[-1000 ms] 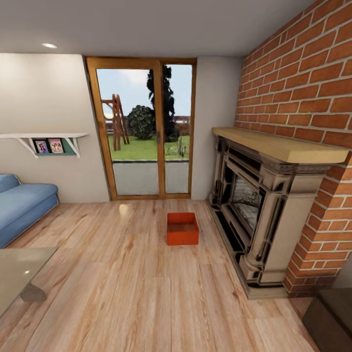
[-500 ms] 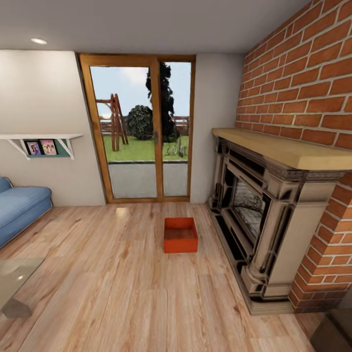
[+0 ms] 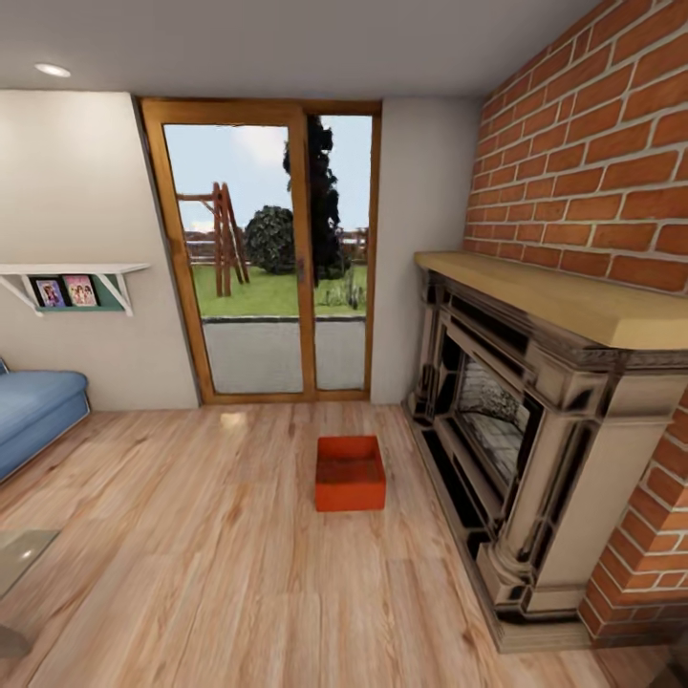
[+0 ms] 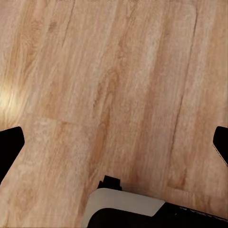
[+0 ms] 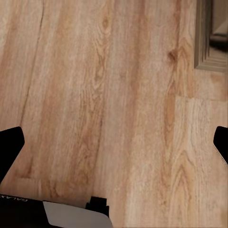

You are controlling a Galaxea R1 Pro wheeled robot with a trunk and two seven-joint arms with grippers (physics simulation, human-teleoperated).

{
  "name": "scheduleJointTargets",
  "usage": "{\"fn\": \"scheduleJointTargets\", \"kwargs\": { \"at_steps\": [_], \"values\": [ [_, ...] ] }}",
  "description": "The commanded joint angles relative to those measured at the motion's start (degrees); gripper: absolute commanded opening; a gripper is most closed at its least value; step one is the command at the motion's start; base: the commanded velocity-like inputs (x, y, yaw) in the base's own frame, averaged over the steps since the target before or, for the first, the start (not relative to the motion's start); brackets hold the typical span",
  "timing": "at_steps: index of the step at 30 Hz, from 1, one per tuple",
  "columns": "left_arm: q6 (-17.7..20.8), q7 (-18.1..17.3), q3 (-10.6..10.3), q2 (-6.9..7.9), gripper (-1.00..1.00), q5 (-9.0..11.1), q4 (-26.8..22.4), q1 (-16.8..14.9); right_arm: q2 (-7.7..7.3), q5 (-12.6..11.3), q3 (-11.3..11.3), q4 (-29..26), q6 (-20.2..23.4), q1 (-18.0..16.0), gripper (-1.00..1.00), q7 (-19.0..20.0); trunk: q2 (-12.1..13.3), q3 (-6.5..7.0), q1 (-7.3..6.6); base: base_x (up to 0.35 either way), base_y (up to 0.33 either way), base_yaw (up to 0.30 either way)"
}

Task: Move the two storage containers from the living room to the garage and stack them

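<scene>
1 storage container (image 3: 351, 473) is seen on the wood plank floor (image 3: 220, 573) at 12 o'clock, ahead, with the fireplace (image 3: 521, 449) at 2 o'clock. The left gripper (image 4: 114, 147) and right gripper (image 5: 114, 147) are held spread wide, empty, over bare planks.

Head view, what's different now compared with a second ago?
The camera has moved forward and turned a little: the sofa and wall shelf slid toward the left edge, and the fireplace looms larger. That is the view shifting, not the things. The storage container sits on the wood floor before the glass door, untouched.
</scene>
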Motion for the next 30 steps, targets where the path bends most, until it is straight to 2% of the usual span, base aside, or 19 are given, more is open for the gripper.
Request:
{"fn": "scheduleJointTargets", "kwargs": {
  "at_steps": [1, 12, 30],
  "values": [
    [-0.4, 0.01, 0.02, 0.03, 1.0, 0.22, 0.26, -0.08, 0.0, 0.06, 0.42, 0.24, -0.39, -0.08, 1.0, 0.0, -0.04, -0.02, 0.06, 0.323, -0.003, 0.0],
    [-0.46, -0.08, 0.07, 0.45, 1.0, 0.3, 0.24, -0.09, 0.0, 0.05, 0.42, 0.24, -0.39, -0.08, 1.0, 0.0, -0.04, -0.02, 0.06, 0.324, -0.001, 0.0],
    [-0.47, 0.0, 0.02, 0.28, 1.0, 0.22, 0.25, -0.08, 0.0, 0.05, 0.42, 0.24, -0.39, -0.08, 1.0, 0.0, -0.04, -0.02, 0.06, 0.324, 0.0, 0.0]
  ]
}}
